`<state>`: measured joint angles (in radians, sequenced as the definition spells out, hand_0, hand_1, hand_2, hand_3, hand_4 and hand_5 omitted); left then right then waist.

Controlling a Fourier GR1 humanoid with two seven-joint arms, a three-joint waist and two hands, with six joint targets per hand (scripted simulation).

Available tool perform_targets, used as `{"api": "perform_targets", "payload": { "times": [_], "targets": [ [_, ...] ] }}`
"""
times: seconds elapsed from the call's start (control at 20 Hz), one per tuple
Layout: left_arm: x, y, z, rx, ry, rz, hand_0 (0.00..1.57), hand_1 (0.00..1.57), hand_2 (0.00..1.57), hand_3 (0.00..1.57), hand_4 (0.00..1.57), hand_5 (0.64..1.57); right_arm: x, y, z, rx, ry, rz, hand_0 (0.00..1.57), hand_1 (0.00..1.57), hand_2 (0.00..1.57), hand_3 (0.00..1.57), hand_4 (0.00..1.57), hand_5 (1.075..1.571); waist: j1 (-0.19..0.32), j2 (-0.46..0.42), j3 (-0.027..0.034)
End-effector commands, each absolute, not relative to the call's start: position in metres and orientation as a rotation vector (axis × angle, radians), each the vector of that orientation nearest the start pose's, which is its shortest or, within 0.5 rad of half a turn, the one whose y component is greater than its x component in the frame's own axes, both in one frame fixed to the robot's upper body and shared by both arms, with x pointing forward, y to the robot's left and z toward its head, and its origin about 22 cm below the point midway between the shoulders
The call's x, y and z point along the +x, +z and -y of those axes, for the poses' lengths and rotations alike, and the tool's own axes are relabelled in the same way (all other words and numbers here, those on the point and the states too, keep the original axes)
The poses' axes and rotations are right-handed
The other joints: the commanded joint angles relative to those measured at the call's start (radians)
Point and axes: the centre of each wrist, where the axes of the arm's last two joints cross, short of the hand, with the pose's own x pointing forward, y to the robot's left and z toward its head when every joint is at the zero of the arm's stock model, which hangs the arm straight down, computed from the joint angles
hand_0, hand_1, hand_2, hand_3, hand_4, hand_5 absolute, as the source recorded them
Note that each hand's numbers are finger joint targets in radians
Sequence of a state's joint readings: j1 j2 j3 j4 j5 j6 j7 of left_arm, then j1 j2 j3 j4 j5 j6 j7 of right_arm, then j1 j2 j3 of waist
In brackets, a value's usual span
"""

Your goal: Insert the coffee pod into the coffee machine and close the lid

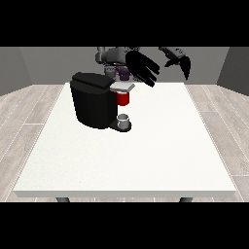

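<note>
A large white rectangular desk (146, 160) carries a black box-shaped coffee machine (92, 104) on its far left part. The machine's pale grey lid (124, 87) juts out to the right from the machine's top, above its brewing bay. Directly beneath that lid sits a red thing at the machine (123, 98), tucked into the bay. Lower down, on the machine's dark base plate (118, 127), stands a small grey thing (124, 119), cup-shaped and upright; whether it is the coffee pod cannot be told from this view.

Behind the desk's far edge, the robot's grey torso (114, 56) shows small. The black hand at the view's left (142, 68) hangs in the air just above and to the right of the lid, its fingers stretched out straight and spread, pointing down and right, holding nothing. The black hand at the view's right (179, 61) is raised farther right, well apart from the machine, its fingers extended downward and likewise empty. Neither hand touches the machine or the desk.
</note>
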<state>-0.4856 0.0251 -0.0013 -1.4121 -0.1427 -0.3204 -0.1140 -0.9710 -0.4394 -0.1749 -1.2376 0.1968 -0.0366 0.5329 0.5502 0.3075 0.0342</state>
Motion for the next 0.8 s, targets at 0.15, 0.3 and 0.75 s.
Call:
{"api": "perform_targets", "payload": {
  "times": [0.15,0.3,0.75],
  "targets": [
    [0.348,0.125,-0.165,-0.263,-0.609,1.964,0.00,0.00,0.00,0.00,0.22,1.571,0.398,0.303,0.201,-0.342,0.287,1.981,0.00,0.00,0.00,0.00,0.05,1.571,0.063,0.074,-0.0338],
    [0.351,0.114,-0.186,-0.246,-0.565,1.969,0.00,0.00,0.00,0.00,0.31,1.571,0.400,0.311,0.187,-0.305,0.325,2.022,0.00,0.00,0.00,0.00,0.10,1.571,0.026,0.089,-0.0348],
    [0.335,0.074,-0.207,-0.216,-0.482,1.881,0.00,0.00,0.00,0.00,0.32,1.571,0.399,0.255,0.127,-0.102,0.444,2.094,0.00,0.00,0.00,0.00,0.17,1.571,-0.088,-0.015,-0.0347]
  ]
}}
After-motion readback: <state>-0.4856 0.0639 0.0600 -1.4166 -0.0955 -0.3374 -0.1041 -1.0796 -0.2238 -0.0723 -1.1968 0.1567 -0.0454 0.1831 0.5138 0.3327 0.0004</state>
